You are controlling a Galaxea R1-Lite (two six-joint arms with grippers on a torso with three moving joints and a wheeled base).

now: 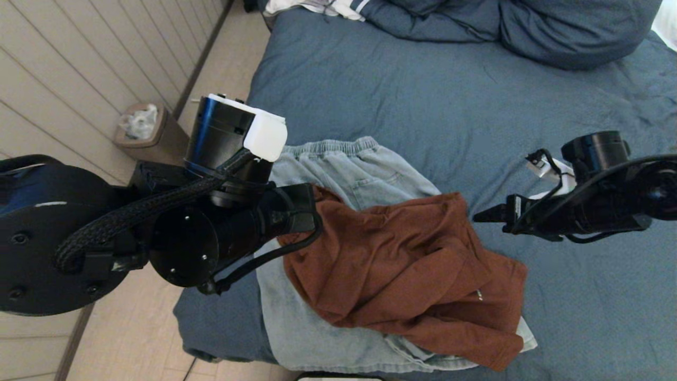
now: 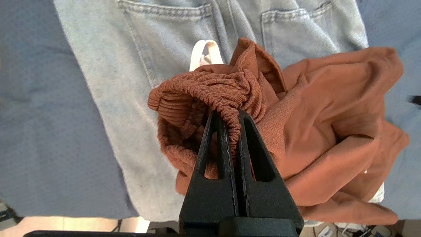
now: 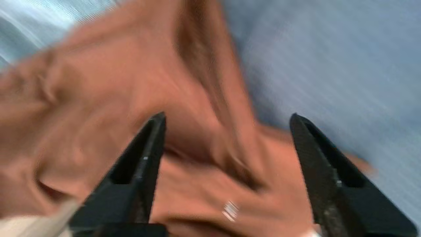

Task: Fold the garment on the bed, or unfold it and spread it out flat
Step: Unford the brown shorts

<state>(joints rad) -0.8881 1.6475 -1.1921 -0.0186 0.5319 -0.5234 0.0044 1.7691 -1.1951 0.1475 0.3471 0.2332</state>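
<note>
The left pincer [image 2: 227,120] is clamped on the rust sweatshirt's [image 1: 407,264] ribbed cuff (over pale jeans [image 1: 344,169]); at three o'clock, the right pincer [image 3: 227,120] gapes apart above the bed [image 1: 449,106].

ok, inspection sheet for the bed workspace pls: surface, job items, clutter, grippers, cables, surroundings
Surface: bed, wrinkled slate-blue cover.
Job's things: rust-brown garment bunched up, lying on light denim shorts.
Clutter: blue bedding heaped at the far end.
Grippers: left gripper with jaws shut on the rust-brown garment's ribbed edge; right gripper with jaws open, over the garment's other side, holding nothing.
Cables: black braided hose along the left arm; thin black cable looping beneath its wrist.
Surroundings: bin on the floor by a panelled wall.
</note>
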